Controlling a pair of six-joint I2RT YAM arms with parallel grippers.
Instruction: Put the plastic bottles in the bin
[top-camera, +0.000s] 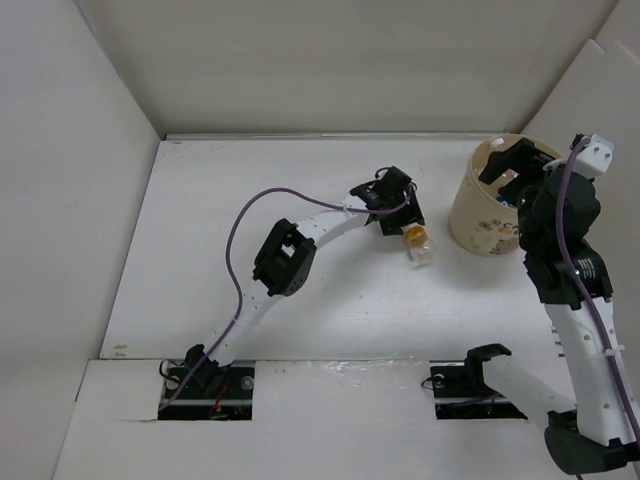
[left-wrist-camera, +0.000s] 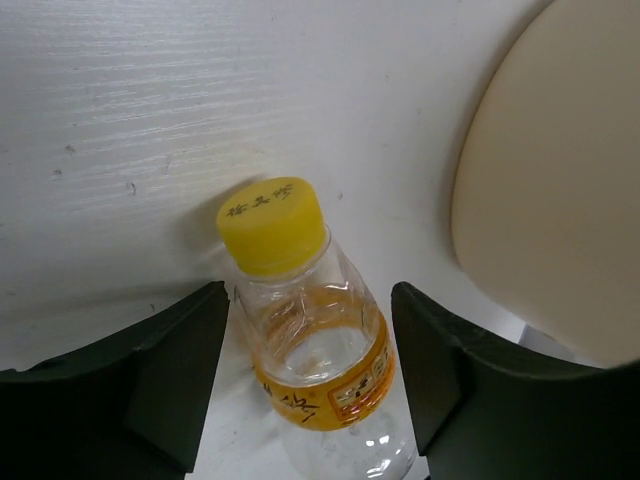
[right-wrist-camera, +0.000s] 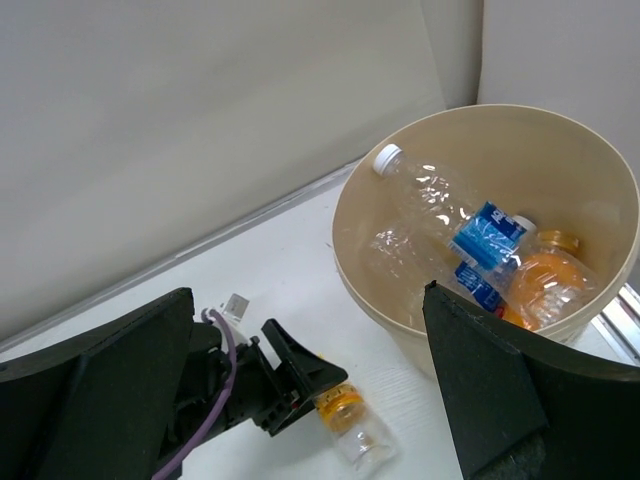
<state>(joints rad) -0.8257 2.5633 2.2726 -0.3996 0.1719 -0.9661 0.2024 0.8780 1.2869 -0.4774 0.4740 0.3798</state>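
Yellow-capped bottle (left-wrist-camera: 316, 345) between spread left jaws

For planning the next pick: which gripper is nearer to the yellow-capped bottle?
Left. The left gripper has its jaws on either side of the yellow-capped bottle; the right gripper hangs above the bin.

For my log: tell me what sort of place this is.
Likely a lab test cell: white table boxed in by white boards, two robot arms bolted at its near edge, a bin and bottle as props.
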